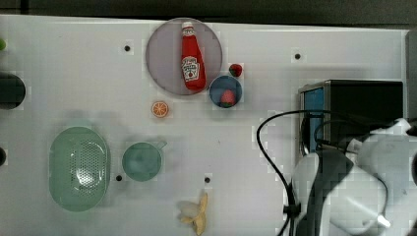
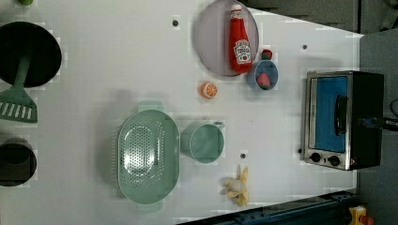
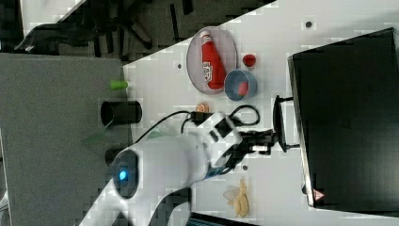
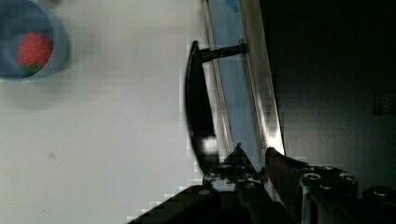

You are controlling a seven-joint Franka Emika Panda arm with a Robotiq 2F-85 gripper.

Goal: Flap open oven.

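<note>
The oven (image 2: 361,117) stands at the left view's right, with a black top, a silver front frame, a bluish glass door (image 2: 328,112) and two dark knobs (image 2: 325,158). In that view the door lies flat against the frame. Its black bar handle (image 4: 196,112) stands off the glass on short posts. My gripper (image 4: 256,156) is above the oven's front, higher than the handle. One fingertip (image 4: 238,154) sits above the bar and the glass, and the other is over the silver frame. The fingers stand a little apart, with nothing clamped between them. My gripper (image 3: 264,141) is not touching the handle (image 3: 281,123).
A ketchup bottle (image 1: 193,59) lies on a grey plate (image 1: 162,49). Near the oven is a blue bowl (image 1: 216,98) holding a strawberry. An orange slice (image 1: 160,109), green cup (image 1: 141,161), green colander (image 1: 78,168) and banana (image 1: 199,216) lie on the white table. The arm's cable (image 1: 268,152) loops beside the oven.
</note>
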